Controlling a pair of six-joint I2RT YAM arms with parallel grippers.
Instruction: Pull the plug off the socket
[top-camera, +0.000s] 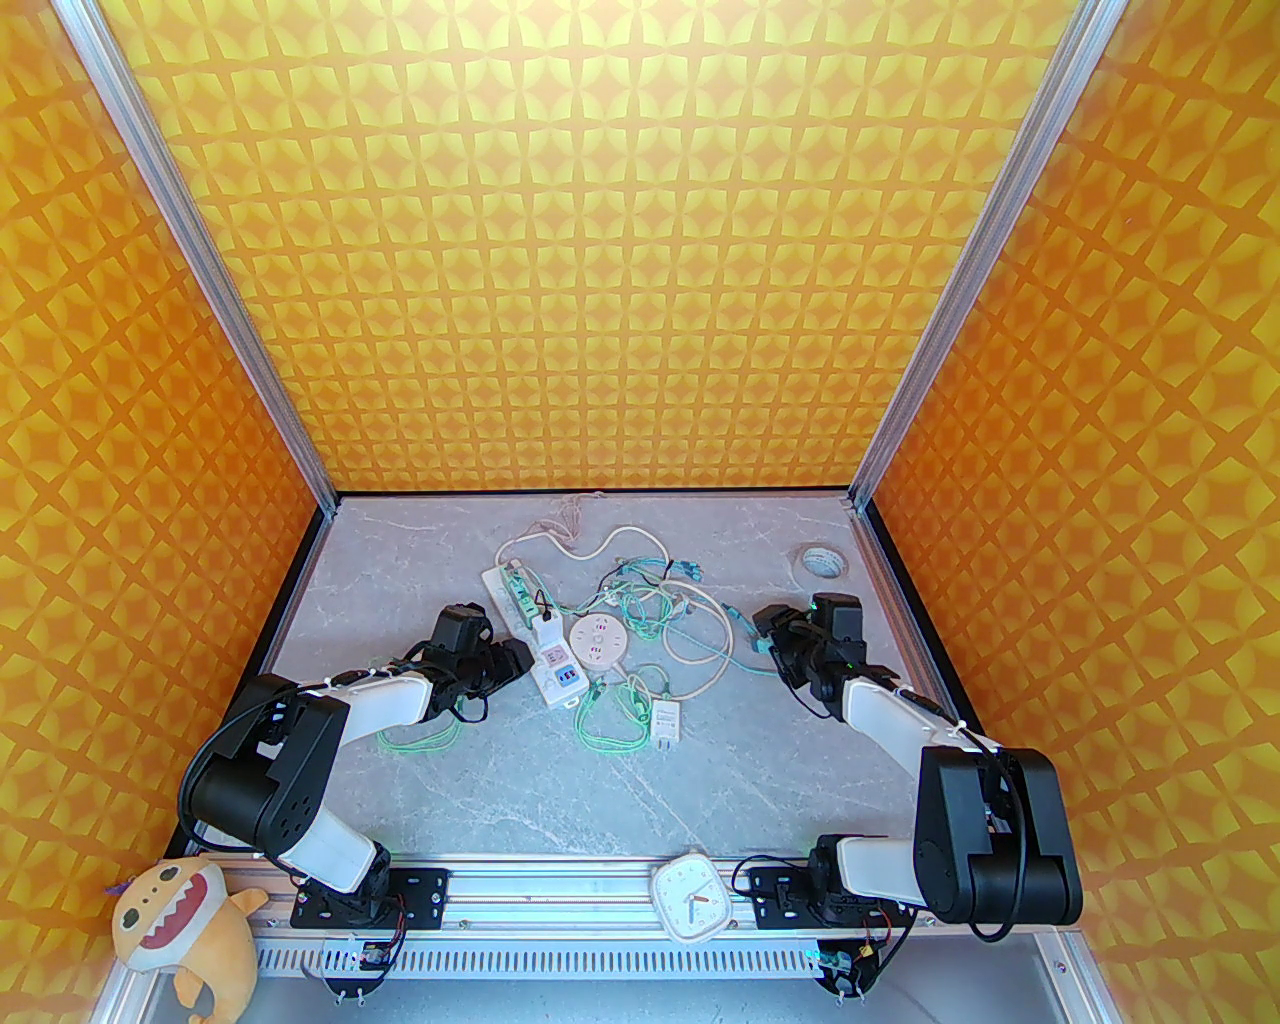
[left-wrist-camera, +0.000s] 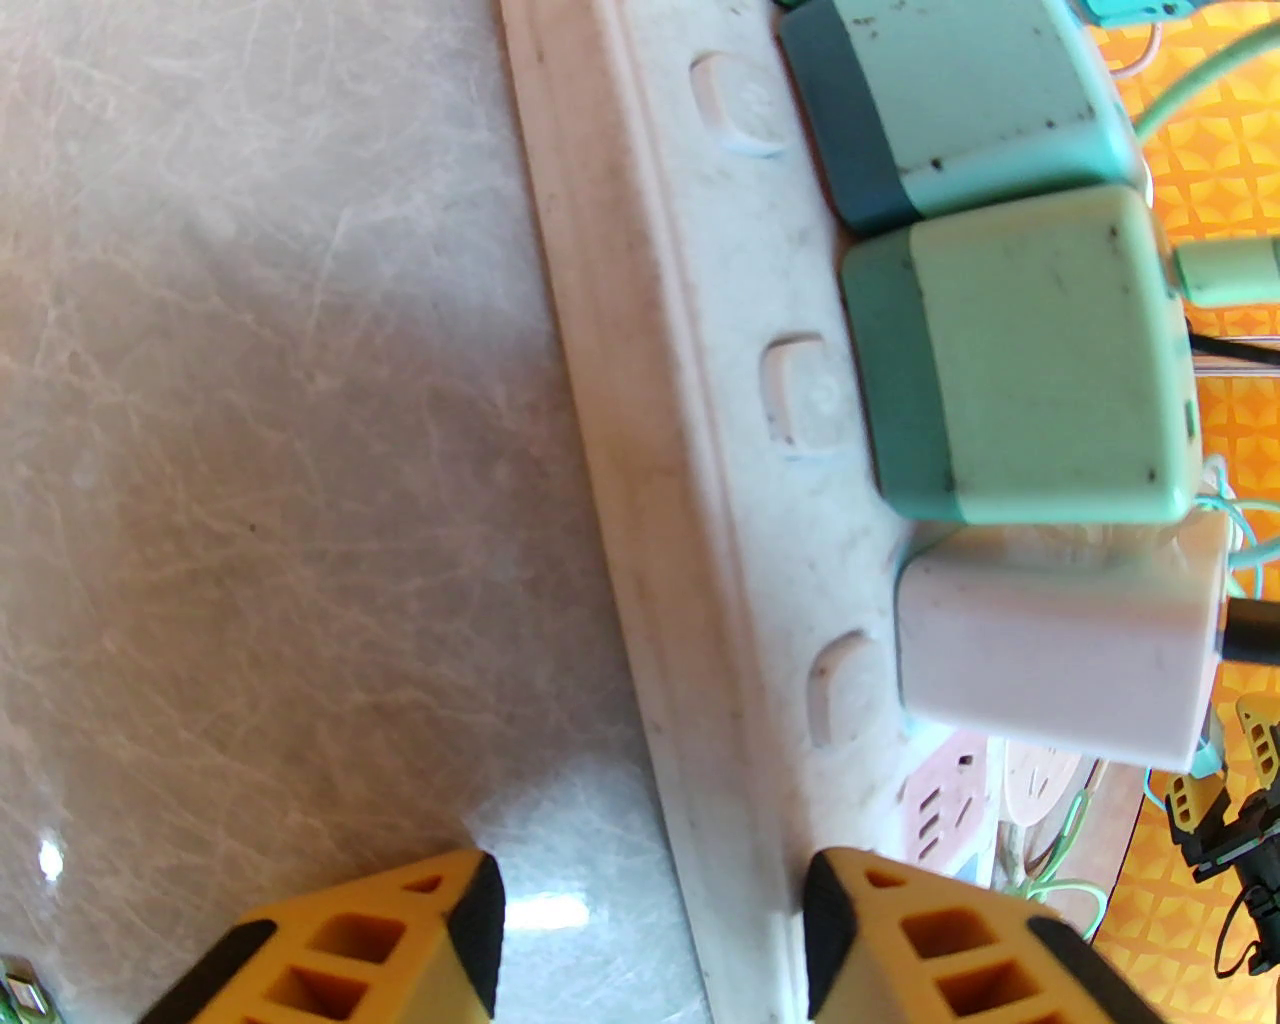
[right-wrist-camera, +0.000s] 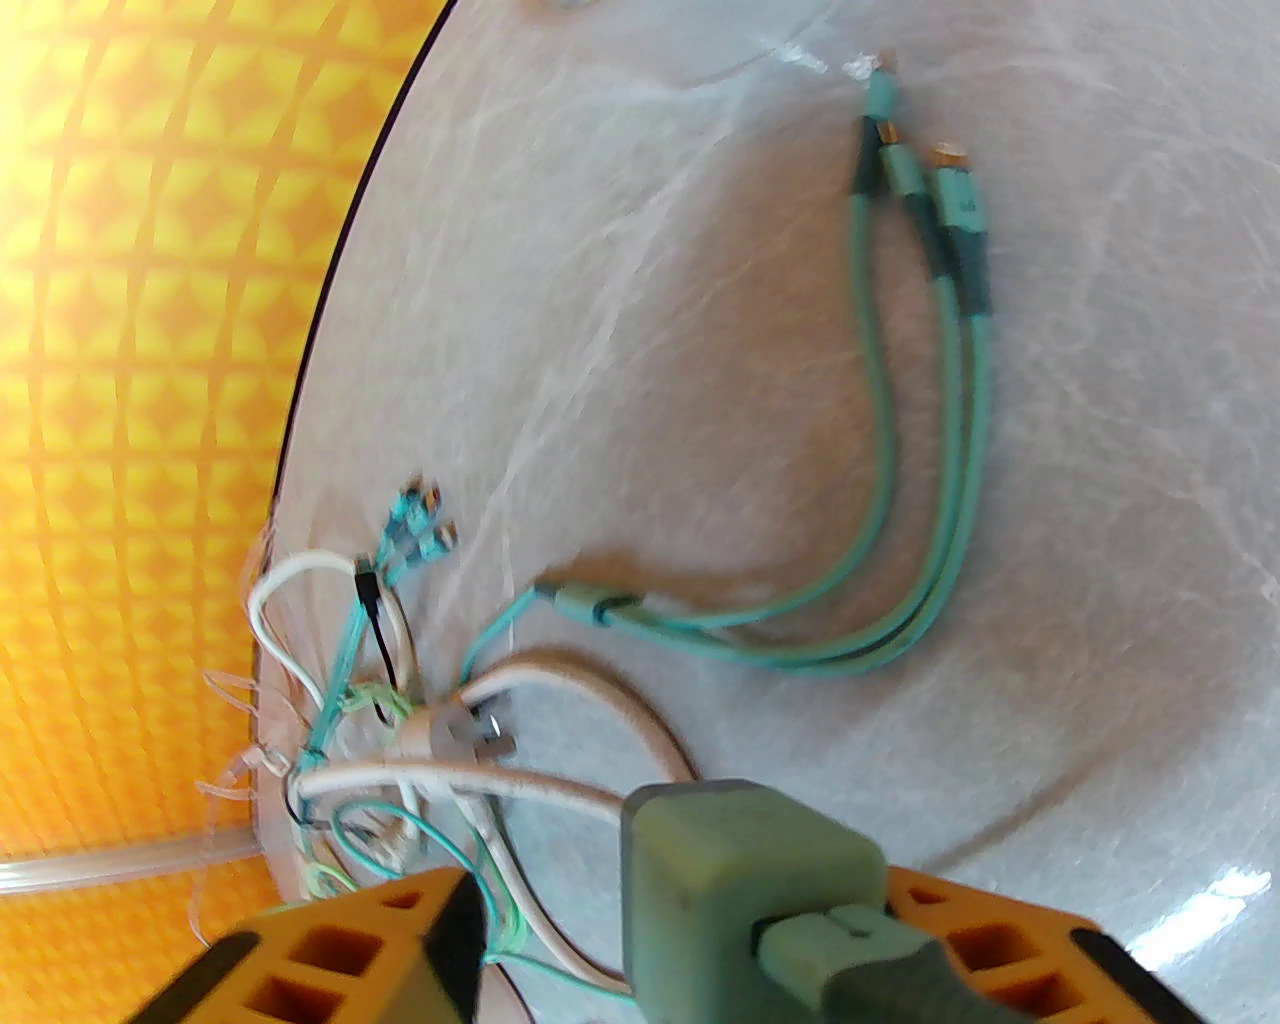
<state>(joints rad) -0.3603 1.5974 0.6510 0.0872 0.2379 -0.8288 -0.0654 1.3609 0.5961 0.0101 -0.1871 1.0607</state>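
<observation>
dull green cube plug (right-wrist-camera: 745, 870), matching cable (right-wrist-camera: 860, 950) attached

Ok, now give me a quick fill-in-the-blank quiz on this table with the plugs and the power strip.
1. On the power strip, the plugged adapter nearest the left gripper is ___ in colour.
2. The charger cube between the right gripper's fingers is ___ in colour.
3. On the near rail lies a white ___ that tells the time.
Missing words: white; green; clock.
</observation>
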